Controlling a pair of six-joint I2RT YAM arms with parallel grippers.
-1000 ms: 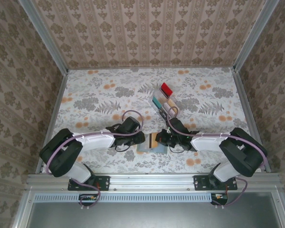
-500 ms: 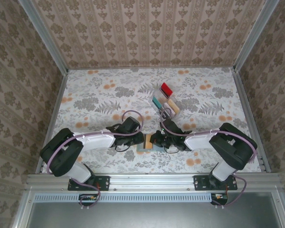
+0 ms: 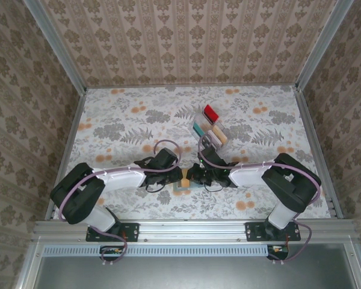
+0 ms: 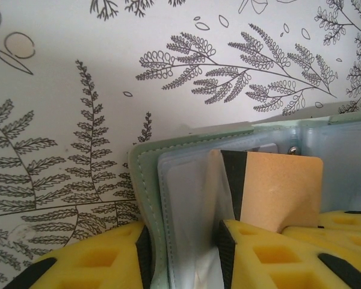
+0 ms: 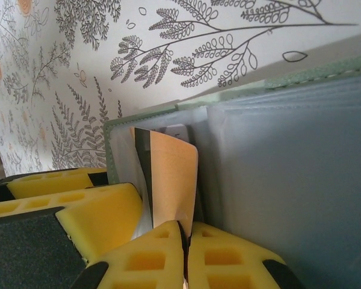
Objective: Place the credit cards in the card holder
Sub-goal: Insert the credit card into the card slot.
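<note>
The sage-green card holder (image 4: 145, 180) lies open on the table, and my left gripper (image 4: 183, 256) is part open at its cover and clear sleeves. My right gripper (image 5: 186, 244) is shut on a tan-orange credit card (image 5: 173, 177) with a dark stripe. The card's striped edge sits at the mouth of a clear sleeve (image 4: 186, 192) beside the left fingers. In the top view the left gripper (image 3: 178, 176) and right gripper (image 3: 192, 176) meet over the card holder (image 3: 182, 191), with the card (image 3: 185, 178) between them. Red (image 3: 212, 113) and teal (image 3: 198, 129) credit cards stand in the tray.
A clear compartmented tray (image 3: 208, 127) stands behind the grippers, right of centre, with a tan card (image 3: 219, 136) in its near slot. Metal rails edge the flowered table. The card holder's right half of clear sleeves (image 5: 289, 180) lies flat.
My right gripper has moved left with the tan-orange card, bringing it up against the left gripper at the card holder. The left arm has stayed put.
</note>
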